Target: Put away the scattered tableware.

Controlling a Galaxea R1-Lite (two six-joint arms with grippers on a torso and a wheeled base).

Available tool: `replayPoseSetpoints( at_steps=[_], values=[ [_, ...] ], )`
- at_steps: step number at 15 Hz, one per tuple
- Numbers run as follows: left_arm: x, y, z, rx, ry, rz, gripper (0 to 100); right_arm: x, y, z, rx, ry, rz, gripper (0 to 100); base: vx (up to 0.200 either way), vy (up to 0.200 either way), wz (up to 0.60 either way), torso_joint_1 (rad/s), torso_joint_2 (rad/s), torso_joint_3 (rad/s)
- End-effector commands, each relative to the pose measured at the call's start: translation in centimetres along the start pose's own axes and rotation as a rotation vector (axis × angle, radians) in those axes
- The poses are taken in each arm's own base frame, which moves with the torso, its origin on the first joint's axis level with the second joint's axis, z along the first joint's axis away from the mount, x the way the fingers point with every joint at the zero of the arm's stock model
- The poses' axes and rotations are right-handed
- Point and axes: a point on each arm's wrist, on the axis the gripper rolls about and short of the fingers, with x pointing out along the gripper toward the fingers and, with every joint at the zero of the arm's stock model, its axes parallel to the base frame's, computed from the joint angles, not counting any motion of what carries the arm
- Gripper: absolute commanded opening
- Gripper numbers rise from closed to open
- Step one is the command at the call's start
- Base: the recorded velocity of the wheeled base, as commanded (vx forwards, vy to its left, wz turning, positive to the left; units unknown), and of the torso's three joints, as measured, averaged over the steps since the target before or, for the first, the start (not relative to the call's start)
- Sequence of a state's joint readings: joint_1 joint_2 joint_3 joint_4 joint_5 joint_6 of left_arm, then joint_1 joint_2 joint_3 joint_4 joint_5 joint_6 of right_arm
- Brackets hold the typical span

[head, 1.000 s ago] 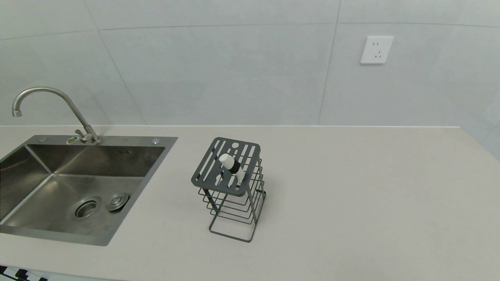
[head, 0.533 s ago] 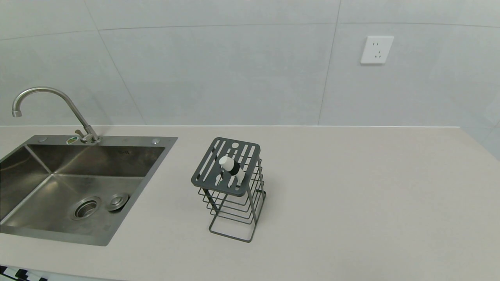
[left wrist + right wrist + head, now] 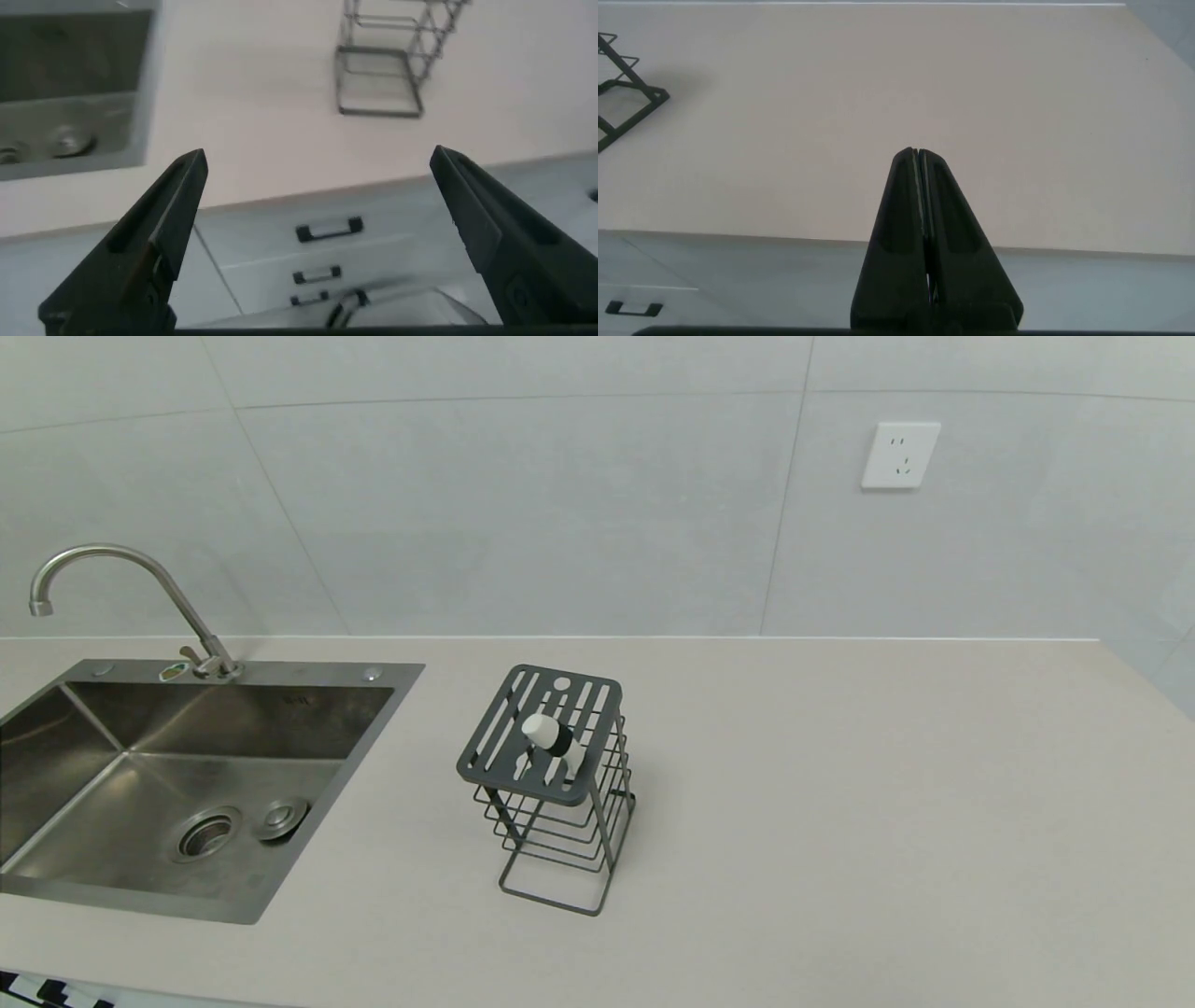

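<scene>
Utensil [image 3: 551, 735] leans in rack [image 3: 523, 775] beside sink [image 3: 299, 670]; left gripper [image 3: 318, 154] jaws apart, right gripper [image 3: 919, 154] jaws together; a clumsy reach may topple rack.

Soft, even light is washing the desk [image 3: 840, 803] bright. The rack [image 3: 495, 761] is casting a faint shadow rightward, the sink [image 3: 233, 709] is glinting dully, and the wall seams [image 3: 523, 398] are bowing toward the edges.

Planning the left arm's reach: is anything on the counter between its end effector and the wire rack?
Nothing visible does: bare counter lies between the open left end effector and the wire rack.
</scene>
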State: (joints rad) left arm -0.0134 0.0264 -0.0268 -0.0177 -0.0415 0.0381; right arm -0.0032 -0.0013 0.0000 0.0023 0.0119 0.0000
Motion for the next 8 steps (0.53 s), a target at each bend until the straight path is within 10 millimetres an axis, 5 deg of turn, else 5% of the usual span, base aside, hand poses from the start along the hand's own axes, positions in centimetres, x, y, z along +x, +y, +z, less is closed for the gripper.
replayPoseSetpoints(
  at_steps=[1,3,8],
  values=[
    [-0.04,0.04,-0.49,0.027,-0.025,0.067,100,0.01,0.0,0.0,0.0,0.002,0.0,0,0.0,0.0,0.0,0.0,0.0,0.0],
    [-0.1,0.43,-0.49,0.031,-0.016,0.245,100,0.01,0.0,0.0,0.0,0.002,0.0,0,0.0,0.0,0.0,0.0,0.0,0.0],
    [-0.07,0.33,-0.55,0.02,-0.014,0.195,100,0.01,0.0,0.0,0.002,0.002,0.0,0,0.0,0.0,0.0,0.0,0.0,0.0]
  ],
)
